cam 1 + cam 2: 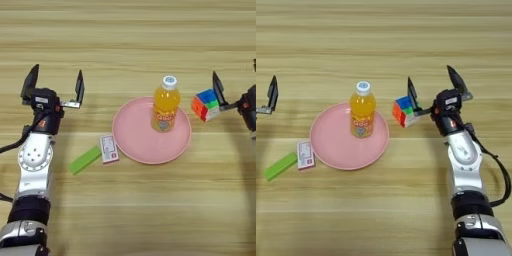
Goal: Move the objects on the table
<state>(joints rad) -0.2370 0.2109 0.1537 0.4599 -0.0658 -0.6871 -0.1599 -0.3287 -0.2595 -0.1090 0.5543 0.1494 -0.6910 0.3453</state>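
Pink plate (135, 145): large, round, flat on the desk (130, 45), centre of frame, slightly right. Orange-juice bottle (165, 105): small, white cap, labelled, upright on the plate's upper right part. Puzzle cube (205, 105): small, multicoloured, sits on the desk just right of the plate's upper rim, apart from it, one corner turned toward the camera.

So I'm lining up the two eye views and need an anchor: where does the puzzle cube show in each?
Left eye view: the puzzle cube sits far right, just right of the pink plate.
Right eye view: the cube sits right of centre, beside the right gripper.
Shared landmark: the orange-juice bottle standing on the plate, left of the cube.
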